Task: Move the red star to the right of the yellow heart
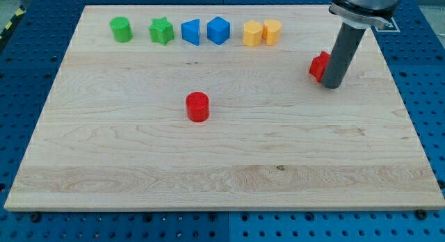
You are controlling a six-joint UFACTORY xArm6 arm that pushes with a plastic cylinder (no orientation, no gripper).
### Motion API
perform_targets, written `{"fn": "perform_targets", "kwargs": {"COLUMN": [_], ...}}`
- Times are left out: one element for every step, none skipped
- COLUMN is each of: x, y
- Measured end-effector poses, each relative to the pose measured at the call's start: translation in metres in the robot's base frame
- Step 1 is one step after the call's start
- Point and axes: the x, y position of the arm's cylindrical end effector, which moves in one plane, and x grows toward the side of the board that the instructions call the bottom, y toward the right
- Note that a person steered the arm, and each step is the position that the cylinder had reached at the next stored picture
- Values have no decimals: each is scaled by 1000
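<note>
Green cylinder block (121, 29), green star block (161, 30), two blue blocks (190, 31) (218, 30) along view's top; red cylinder block (197, 106) mid-board; yellow heart block (272, 32) beside yellow block (252, 34); red star block (319, 65) lower right of heart, touching my tip (331, 85); no jaws, bare rod.

my tip (332, 85) touching red star (319, 65) on its right | red cylinder (197, 106) mid-board
</note>
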Motion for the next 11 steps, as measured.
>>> {"fn": "perform_targets", "kwargs": {"x": [0,-5,-17,-27,-27,-27,-27,-38,-55,-70,-88], "y": [-14,-16,-16,-10,6,19,20,20,20,20,20]}}
